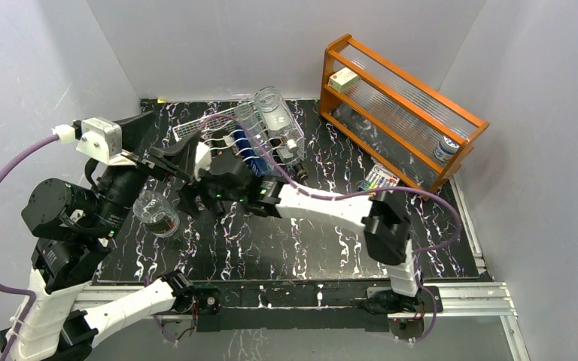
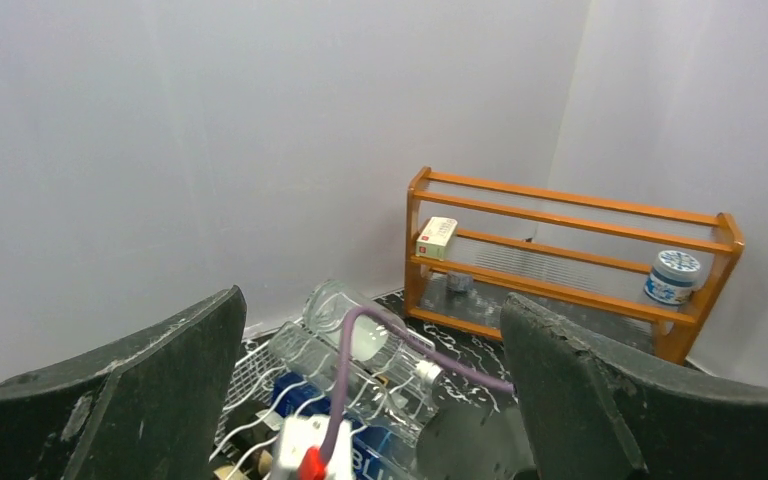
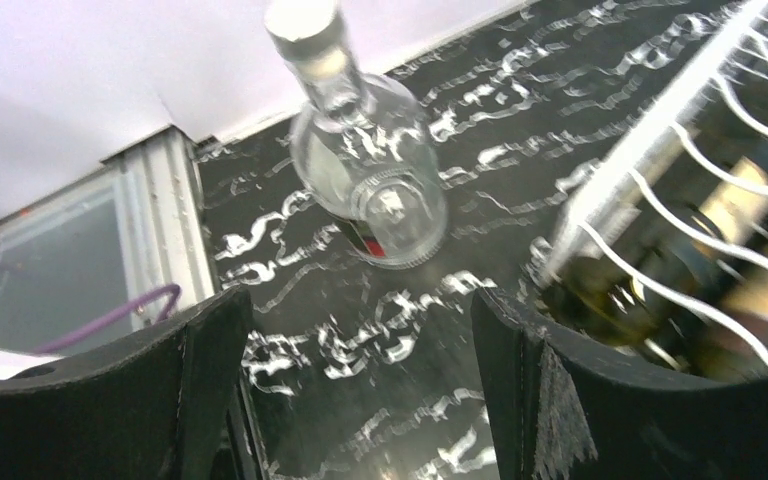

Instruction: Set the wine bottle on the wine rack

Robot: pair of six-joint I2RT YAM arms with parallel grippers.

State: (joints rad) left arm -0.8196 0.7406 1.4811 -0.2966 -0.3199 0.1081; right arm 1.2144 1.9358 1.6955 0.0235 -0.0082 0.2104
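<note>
A clear wine bottle (image 3: pixel 365 165) stands on the black marbled table, its capped neck pointing up. In the top view the bottle (image 1: pixel 156 213) is just left of the right gripper (image 1: pixel 196 198). That gripper is open and empty, a short way from the base. The white wire wine rack (image 1: pixel 229 135) stands at the back middle, holding clear bottles on top and a blue one below; it also shows in the right wrist view (image 3: pixel 660 130). My left gripper (image 1: pixel 184 162) is open and empty, beside the rack's left end, looking over the rack (image 2: pixel 260 375).
An orange wooden shelf (image 1: pixel 403 98) stands at the back right with a small box (image 1: pixel 344 79) and a blue-lidded jar (image 1: pixel 445 148). A colourful packet (image 1: pixel 378 179) lies in front of it. The right arm's purple cable (image 2: pixel 400 345) crosses over the rack. White walls enclose the table.
</note>
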